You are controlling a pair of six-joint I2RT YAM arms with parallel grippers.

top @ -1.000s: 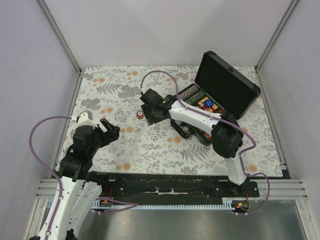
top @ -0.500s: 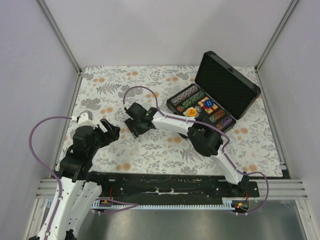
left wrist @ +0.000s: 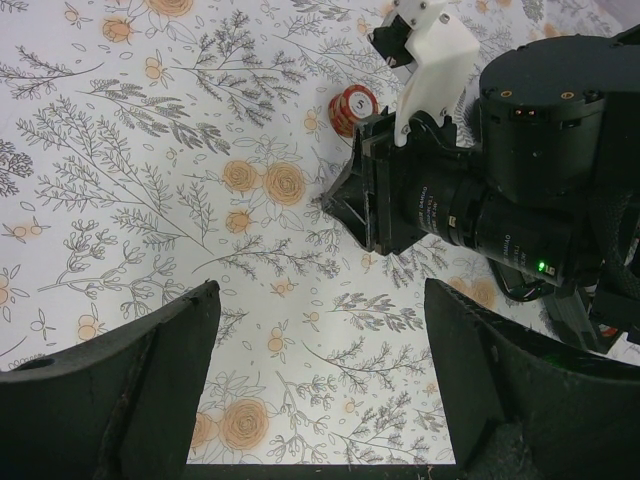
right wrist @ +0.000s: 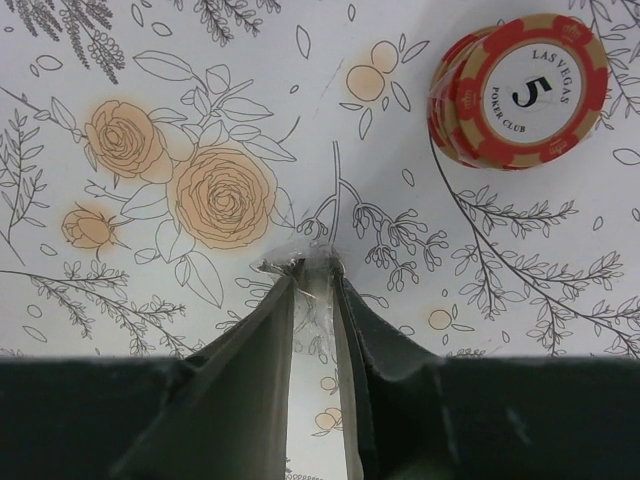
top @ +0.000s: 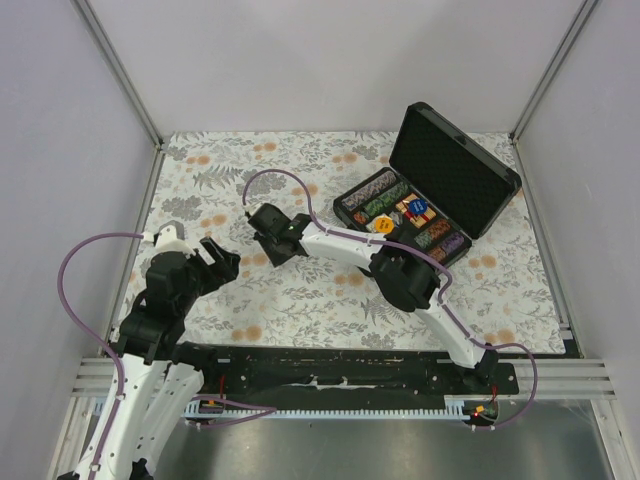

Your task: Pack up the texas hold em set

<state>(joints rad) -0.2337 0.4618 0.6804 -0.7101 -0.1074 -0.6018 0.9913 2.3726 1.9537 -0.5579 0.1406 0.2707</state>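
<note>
Right wrist view is showing the right gripper (right wrist: pixel 315 278) pinching narrow with a bit of clear plastic between its tips, with the reddish chips (right wrist: pixel 520 95) lying apart, toward the frame's upper right.

The worktop (top: pixel 300 300) carries a white sheet printed with grey foliage and orange roses. It lies directly beneath the right tool (right wrist: pixel 312 275), and one rose pair (right wrist: pixel 215 190) sits just left of the tool tips. Plain white enclosure walls (top: pixel 330 60) stand beyond and to either side of the tool, with aluminium posts (top: pixel 118 70) at the far corners. A black mounting plate (top: pixel 340 365) and a slotted duct (top: pixel 330 407) run behind the tool at the near edge.
</note>
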